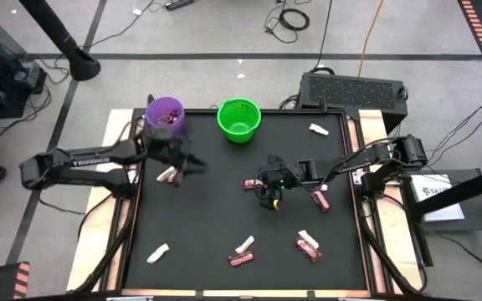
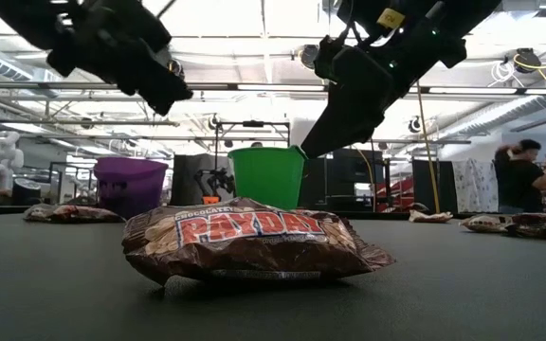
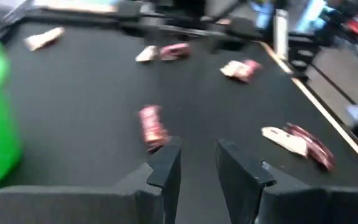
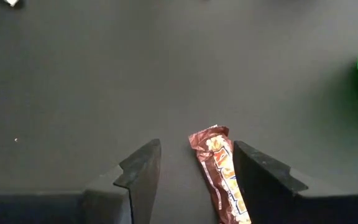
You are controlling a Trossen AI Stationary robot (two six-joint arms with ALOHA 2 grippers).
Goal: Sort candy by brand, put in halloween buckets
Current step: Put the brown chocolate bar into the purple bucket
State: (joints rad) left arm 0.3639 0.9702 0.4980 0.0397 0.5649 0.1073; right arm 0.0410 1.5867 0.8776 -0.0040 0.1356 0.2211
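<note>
Black matting covers the table (image 1: pixel 216 217), strewn with candy. At upper centre of the high view stand the purple bucket (image 1: pixel 166 111) and green bucket (image 1: pixel 239 119). Mid-frame, the right gripper (image 1: pixel 268 189) hangs with fingers spread and empty beside a pink-red bar (image 4: pixel 224 174). Left of centre, below the purple bucket, the left gripper (image 1: pixel 192 164) is parted, grasping nothing.

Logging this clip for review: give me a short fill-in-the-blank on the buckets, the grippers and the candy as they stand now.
1. The bucket nearer the table's middle is coloured ____.
2. The right gripper hovers with its fingers ____ over a pink-red bar.
3. The bar closest to the low camera reads ____.
4. The left gripper carries ____ candy.

Missing words: green; open; PayDay; no
</note>
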